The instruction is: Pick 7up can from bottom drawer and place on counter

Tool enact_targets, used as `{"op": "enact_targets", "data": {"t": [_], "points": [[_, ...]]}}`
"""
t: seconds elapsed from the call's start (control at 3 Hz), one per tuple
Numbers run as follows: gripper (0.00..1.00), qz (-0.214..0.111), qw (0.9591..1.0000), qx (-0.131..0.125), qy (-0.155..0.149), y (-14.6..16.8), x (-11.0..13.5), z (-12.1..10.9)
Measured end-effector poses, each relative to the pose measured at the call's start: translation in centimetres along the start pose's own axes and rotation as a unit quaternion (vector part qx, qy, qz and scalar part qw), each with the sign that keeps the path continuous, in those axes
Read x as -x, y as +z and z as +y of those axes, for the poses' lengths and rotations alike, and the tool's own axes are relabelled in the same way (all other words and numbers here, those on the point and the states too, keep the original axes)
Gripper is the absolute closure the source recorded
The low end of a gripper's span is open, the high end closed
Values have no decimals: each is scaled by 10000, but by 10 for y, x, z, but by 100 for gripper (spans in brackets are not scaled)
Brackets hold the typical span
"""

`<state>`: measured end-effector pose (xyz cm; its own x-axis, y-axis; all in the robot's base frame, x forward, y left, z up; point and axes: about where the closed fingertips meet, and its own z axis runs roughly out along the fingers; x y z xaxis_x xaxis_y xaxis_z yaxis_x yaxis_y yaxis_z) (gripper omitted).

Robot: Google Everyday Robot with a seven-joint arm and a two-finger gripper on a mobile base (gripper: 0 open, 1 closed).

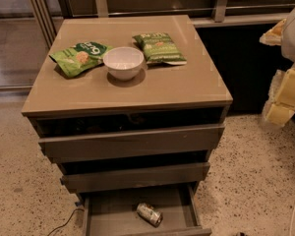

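The glossy tan-beige square tabletop (187,85) lies to the left of the hand. The grey-brown bottom drawer (113,210) stands open, lower and further left. The pale yellow and white hand (283,100) hangs at the right edge, holding nothing; it is spread wide open. The small silver-grey metal 7up can (149,214) lies on its side on the drawer floor, well apart from the hand. I judge that the reach is not yet begun: the hand must go down and left.
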<state>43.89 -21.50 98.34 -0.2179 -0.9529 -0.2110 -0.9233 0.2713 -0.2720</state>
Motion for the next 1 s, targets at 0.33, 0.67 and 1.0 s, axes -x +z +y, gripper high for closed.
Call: {"op": "enact_targets", "data": {"t": [0.33,0.67,1.0], "points": [[0,0,10000,0,1,0,0,0],[0,-34,9999,95,59,16,-2,8],[0,-207,9997,117,111,35,1,24]]}}
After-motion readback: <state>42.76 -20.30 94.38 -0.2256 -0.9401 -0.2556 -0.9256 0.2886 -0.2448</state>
